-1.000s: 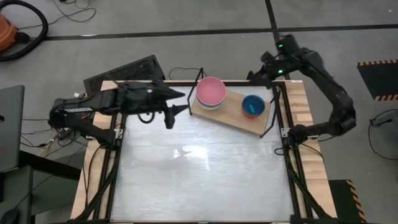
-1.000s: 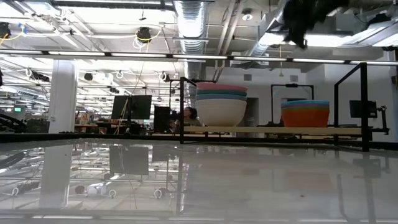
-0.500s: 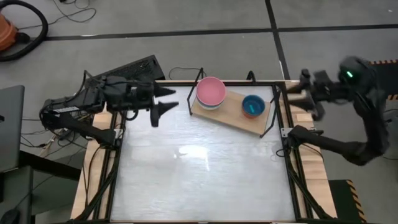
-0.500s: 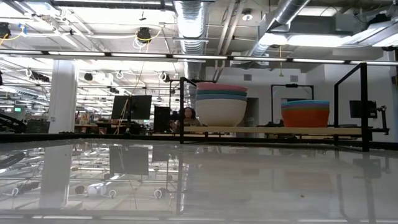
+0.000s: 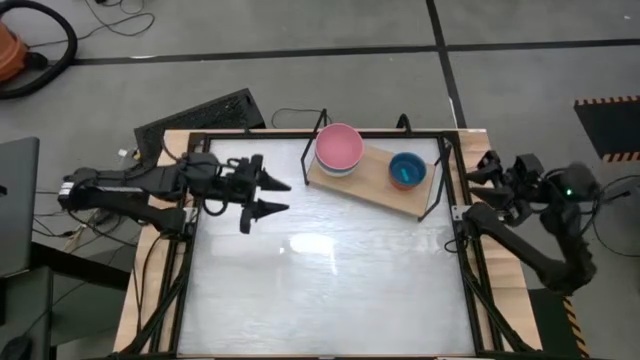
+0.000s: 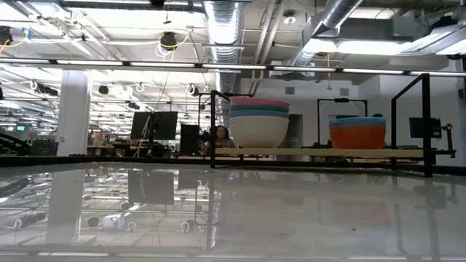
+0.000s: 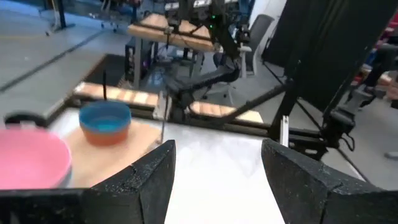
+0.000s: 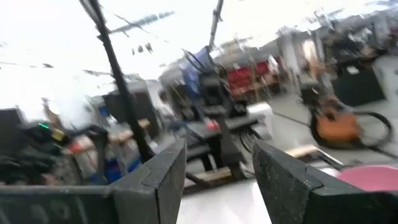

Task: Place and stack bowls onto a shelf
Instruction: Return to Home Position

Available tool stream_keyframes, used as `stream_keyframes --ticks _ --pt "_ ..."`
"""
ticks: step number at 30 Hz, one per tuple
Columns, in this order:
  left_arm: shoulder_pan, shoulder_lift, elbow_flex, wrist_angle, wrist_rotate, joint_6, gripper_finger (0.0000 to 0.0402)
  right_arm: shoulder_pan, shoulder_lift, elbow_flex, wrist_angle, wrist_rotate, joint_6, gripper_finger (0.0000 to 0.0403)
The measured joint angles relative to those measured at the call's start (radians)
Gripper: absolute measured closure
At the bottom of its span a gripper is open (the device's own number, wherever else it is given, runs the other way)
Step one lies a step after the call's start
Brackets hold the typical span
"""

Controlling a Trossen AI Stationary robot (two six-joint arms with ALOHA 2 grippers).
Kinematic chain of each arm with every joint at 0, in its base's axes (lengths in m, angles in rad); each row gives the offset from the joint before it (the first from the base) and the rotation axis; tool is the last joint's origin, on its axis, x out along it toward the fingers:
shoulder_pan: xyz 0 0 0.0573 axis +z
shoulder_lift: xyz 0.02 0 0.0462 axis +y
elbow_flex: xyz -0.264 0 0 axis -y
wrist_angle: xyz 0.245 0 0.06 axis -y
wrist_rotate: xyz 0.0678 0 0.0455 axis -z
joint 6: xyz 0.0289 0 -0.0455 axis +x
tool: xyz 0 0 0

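Stacking looks done. The shelf (image 5: 371,179) sits upper centre in the high view and carries a pink-topped stack (image 5: 339,148) and a blue-topped stack (image 5: 406,170). No bowl shows on the table (image 5: 330,290). Left gripper (image 5: 284,196) is centre-left, fingers spread, holding nothing. Right gripper (image 5: 478,172) is by the table's right edge, fingers spread, holding nothing. My read: only parking the arms is left.

dark ribbed panel (image 5: 203,113) behind white tabletop (image 5: 320,285)

Grey floor (image 5: 300,30) with dark seams; silver ceiling ducts (image 6: 222,22), strip lights (image 6: 131,64), a white column (image 6: 73,124).
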Motion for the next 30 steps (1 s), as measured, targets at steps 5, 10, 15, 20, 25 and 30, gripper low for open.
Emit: stream_keyframes --ticks 5,10,15,20,25,30 --pt "-0.019 -0.158 -0.243 0.127 -0.021 -0.075 0.0180 -0.007 -0.128 -0.134 0.098 0.026 0.119 0.0194" --pt "-0.038 -0.443 -0.396 0.141 -0.119 -0.105 0.0180 -0.015 -0.101 -0.142 0.093 0.051 0.104 0.0194" --pt "-0.049 -0.752 -0.515 0.121 -0.194 -0.104 0.0180 -0.030 -0.102 -0.142 0.103 0.062 0.039 0.0194" --pt "-0.050 -0.962 -0.657 0.121 -0.191 -0.112 0.0180 -0.032 -0.129 -0.194 0.088 0.050 0.035 0.0194" --pt "-0.050 -1.029 -0.819 0.160 -0.189 -0.169 0.0180 -0.021 -0.128 -0.344 0.116 0.043 0.102 0.0194" --pt "-0.051 -1.005 -0.956 0.272 -0.166 -0.239 0.0180 0.068 -0.128 -0.507 0.352 0.049 0.119 0.0194"
